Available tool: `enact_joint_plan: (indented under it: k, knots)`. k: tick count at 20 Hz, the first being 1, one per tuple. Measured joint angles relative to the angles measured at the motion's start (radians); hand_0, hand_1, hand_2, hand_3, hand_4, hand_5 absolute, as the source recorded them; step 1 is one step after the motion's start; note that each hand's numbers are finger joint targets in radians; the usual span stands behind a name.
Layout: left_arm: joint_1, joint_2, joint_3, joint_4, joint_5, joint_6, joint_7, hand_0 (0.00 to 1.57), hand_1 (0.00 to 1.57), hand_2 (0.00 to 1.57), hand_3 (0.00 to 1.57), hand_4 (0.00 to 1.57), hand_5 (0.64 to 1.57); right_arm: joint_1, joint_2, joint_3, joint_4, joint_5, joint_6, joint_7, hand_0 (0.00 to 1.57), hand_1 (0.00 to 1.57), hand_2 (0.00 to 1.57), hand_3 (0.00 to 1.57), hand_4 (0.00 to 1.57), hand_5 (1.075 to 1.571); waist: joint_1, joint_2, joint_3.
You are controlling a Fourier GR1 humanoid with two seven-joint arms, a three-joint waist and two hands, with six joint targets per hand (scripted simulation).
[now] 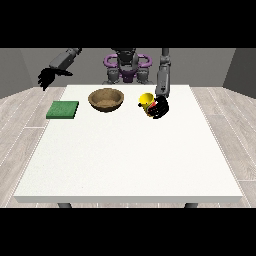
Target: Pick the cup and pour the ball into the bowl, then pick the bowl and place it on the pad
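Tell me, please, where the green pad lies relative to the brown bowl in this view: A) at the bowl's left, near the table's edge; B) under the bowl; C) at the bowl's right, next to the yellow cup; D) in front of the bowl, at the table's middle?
A: the green pad lies flat at the left of the brown bowl, apart from it, near the table's left edge.

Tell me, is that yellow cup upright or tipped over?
Upright. The yellow cup is upright, its opening facing up, with the hand at the view's right against it.
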State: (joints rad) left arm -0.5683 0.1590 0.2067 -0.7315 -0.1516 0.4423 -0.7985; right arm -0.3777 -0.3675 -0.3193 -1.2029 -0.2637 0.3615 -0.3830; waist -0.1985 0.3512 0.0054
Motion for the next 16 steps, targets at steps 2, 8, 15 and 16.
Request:
enact_joint_plan:
  k: [2, 8, 15, 16]
  knots:
    - [-0.010, -0.008, -0.010, 0.006, -0.019, 0.036, 0.011, 1.36, 1.36, 1.57, 1.57, 0.91, 1.511, 0.008, -0.022, -0.015, 0.034, -0.002, 0.020, -0.017, 0.00, 0.00, 0.00, 0.00, 0.00, 1.555, 0.004, -0.011, 0.0002]
    - [-0.027, -0.023, -0.136, 0.003, -0.170, 0.115, 0.208, 1.39, 1.39, 1.57, 1.57, 1.02, 1.536, 0.032, -0.053, -0.043, 0.189, 0.013, 0.029, -0.022, 0.00, 0.00, 0.08, 0.00, 0.00, 1.560, 0.064, -0.165, -0.0020]
    - [-0.069, -0.044, -0.316, -0.008, -0.396, 0.142, 0.484, 1.37, 1.37, 1.57, 1.57, 1.14, 1.566, 0.069, -0.083, -0.070, 0.341, 0.034, 0.023, -0.029, 0.00, 0.00, 0.00, 0.00, 0.00, 1.558, 0.162, -0.326, -0.0029]
    - [-0.078, -0.056, -0.341, -0.011, -0.432, 0.151, 0.524, 1.37, 1.37, 1.57, 1.57, 1.14, 1.566, 0.073, -0.089, -0.077, 0.361, 0.035, 0.023, -0.041, 0.00, 0.00, 0.00, 0.00, 0.00, 1.557, 0.176, -0.333, -0.0027]
